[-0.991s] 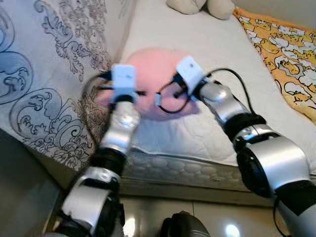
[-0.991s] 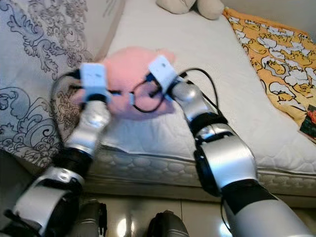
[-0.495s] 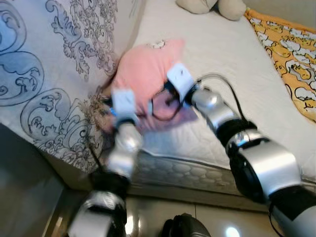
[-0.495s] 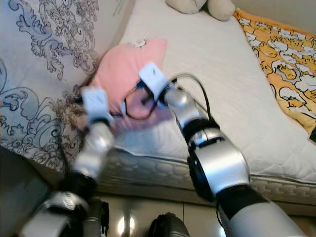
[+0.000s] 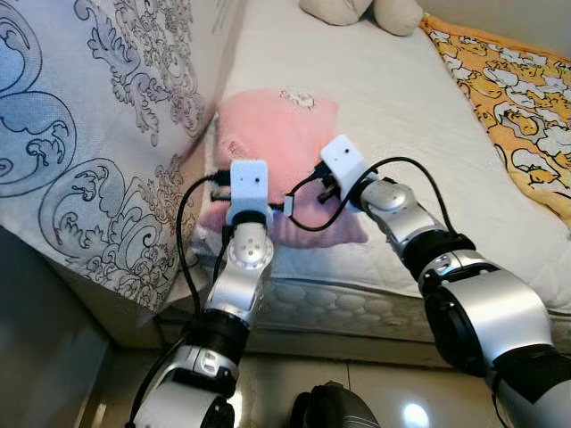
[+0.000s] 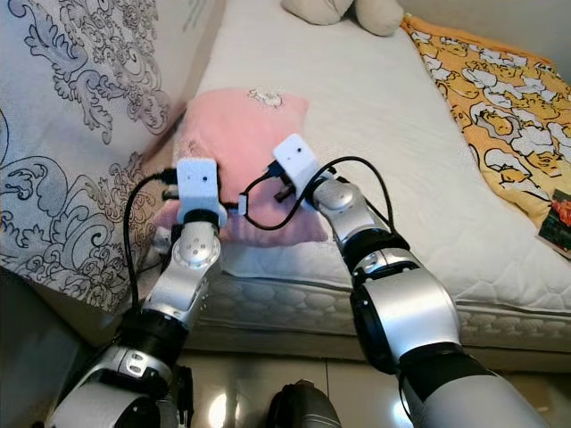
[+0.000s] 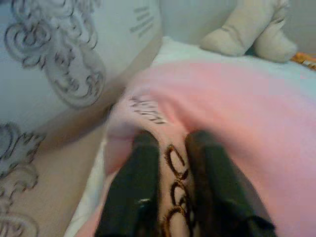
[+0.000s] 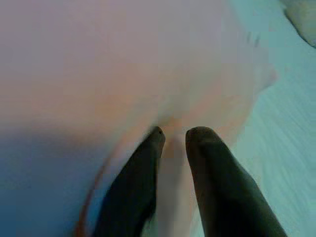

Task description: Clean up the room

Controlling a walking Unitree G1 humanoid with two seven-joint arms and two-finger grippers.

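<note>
Pinching the pink pillow [image 5: 272, 143] at the bed [image 5: 419, 107] edge, left end effector [image 7: 170, 163] and right end effector [image 8: 173, 136] nearly closed on fabric; best lifted evenly, grips firm.

Small print on pink pillow [image 5: 272, 134], small print on headboard [image 7: 143, 22], both illegible

The pink pillow [image 5: 277, 143] looks like soft, matt cloth with a slight nap — fleece perhaps, though the wrist views are blurred. Under it the white mattress [image 5: 393, 98] has a quilted, stitched fabric cover. The patterned bedcover [image 5: 80, 134] is thin printed cloth. The robot's arms are smooth, satin-silver shells — the floor [image 5: 268, 392] is glossy tile with lamp glints.
</note>
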